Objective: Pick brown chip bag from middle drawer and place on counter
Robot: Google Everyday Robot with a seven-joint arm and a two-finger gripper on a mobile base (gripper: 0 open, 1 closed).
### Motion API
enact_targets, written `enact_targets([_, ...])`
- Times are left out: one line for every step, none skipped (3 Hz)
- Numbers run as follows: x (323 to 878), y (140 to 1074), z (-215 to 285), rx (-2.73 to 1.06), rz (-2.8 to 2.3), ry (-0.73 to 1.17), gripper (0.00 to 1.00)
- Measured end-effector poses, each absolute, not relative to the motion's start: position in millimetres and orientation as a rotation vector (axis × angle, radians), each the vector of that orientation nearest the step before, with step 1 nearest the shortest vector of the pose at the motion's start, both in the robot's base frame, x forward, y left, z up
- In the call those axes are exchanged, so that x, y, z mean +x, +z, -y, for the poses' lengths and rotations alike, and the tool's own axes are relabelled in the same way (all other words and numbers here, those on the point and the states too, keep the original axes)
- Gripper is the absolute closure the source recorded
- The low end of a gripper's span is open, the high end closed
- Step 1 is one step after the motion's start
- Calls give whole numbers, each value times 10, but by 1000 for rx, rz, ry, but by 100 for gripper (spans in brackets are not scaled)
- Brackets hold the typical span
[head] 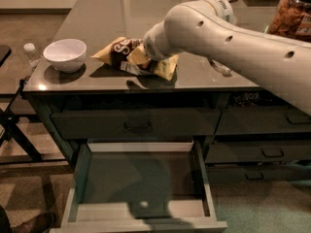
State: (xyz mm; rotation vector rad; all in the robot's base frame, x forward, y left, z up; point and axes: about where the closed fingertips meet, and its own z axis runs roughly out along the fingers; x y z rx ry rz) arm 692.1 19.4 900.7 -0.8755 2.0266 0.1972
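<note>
Brown chip bag [119, 50], crinkly, with brown centre, pale yellow ends and white lettering: lying crumpled on glossy grey-brown rectangular reflective surface [97, 13], near front edge. Fully outside wide shallow dark grey-green middle drawer [146, 178].

End effector [147, 50] of smooth white round-bodied robot arm [228, 38]: positioned at right half of bag, reaching in from the right. Hidden behind arm's wrist; whether spread, pressed together or pinching the bag cannot be told. Contact with bag likewise not determinable. Right yellow end of bag protruding below wrist.

White round bowl [65, 55]: upright on same surface, left of bag, near but apart.

Small clear plastic bottle with pale cap [31, 52]: just left of bowl, past left edge of surface, lower part hidden.

Middle drawer, lighter grey inside: pulled far out towards camera, directly below bag's position on surface.

Similar dark grey-green drawer with dark bar handle [138, 126]: above middle drawer, directly under surface, shut.

Narrower dark drawers [265, 152]: to the right, shut.

Clear jar with brown contents [291, 13]: upper right, behind arm, partly cut off by frame edge.

Black metal frame [14, 135]: on floor, left of cabinet.
</note>
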Motion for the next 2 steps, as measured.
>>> enact_targets([6920, 9008, -197, -876, -2026, 197, 0])
enact_targets([6920, 9008, -197, -876, -2026, 197, 0])
